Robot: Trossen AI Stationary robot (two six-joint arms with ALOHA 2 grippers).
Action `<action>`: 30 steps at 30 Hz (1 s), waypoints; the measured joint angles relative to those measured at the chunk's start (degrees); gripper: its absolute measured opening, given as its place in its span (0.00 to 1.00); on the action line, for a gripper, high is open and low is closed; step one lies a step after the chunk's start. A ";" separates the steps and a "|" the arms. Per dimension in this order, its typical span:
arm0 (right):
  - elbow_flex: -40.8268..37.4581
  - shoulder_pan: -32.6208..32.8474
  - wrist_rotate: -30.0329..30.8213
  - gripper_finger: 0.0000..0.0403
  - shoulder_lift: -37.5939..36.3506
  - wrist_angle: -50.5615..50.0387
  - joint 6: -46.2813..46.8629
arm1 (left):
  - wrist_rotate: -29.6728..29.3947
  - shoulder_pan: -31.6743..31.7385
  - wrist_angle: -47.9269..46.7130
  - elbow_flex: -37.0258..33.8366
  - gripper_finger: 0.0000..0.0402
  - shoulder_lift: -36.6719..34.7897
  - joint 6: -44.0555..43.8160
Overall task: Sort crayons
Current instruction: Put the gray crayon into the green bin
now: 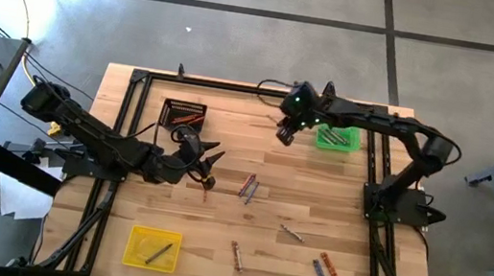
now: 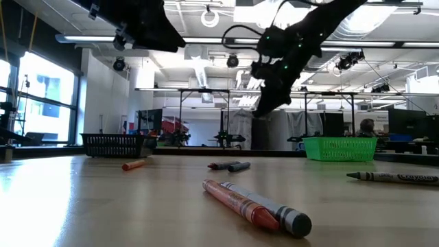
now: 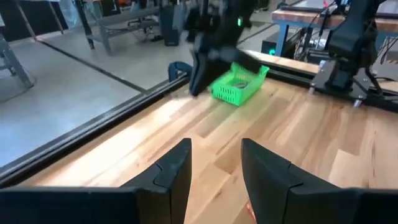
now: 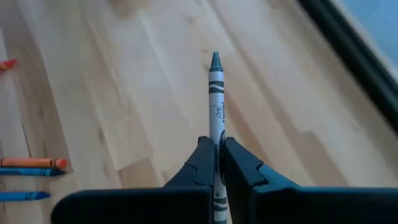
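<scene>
Grey crayon pinched in my right tool, lifted clear of the tabletop beside the green tray, likely its bin. Left tool hangs open over loose crayons.

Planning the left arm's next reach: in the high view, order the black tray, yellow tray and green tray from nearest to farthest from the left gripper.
1. Black tray, just beyond the left gripper.
2. Yellow tray, at the table's near edge.
3. Green tray, far across by the right gripper.

Thin paper-wrapped wax crayons, orange and blue, lie scattered along the frame's left edge; one grey crayon is clamped upright in the frame's centre.
</scene>
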 joint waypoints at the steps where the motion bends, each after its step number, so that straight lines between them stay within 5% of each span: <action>1: -0.77 -0.76 0.01 0.01 -1.15 0.19 -0.20 | 0.01 -0.23 -0.60 0.00 0.31 0.00 -0.57; 14: -26.33 -10.02 1.26 0.01 -23.90 14.07 5.72 | -0.70 -3.27 -2.67 0.00 0.31 0.01 -4.69; 23: -35.05 -12.23 14.17 0.01 -36.45 7.83 9.29 | -2.41 -3.40 -2.31 0.00 0.31 0.02 -5.41; 30: -37.18 -12.69 14.50 0.01 -37.77 6.26 9.78 | -2.41 -3.40 -1.34 0.00 0.31 0.01 -5.41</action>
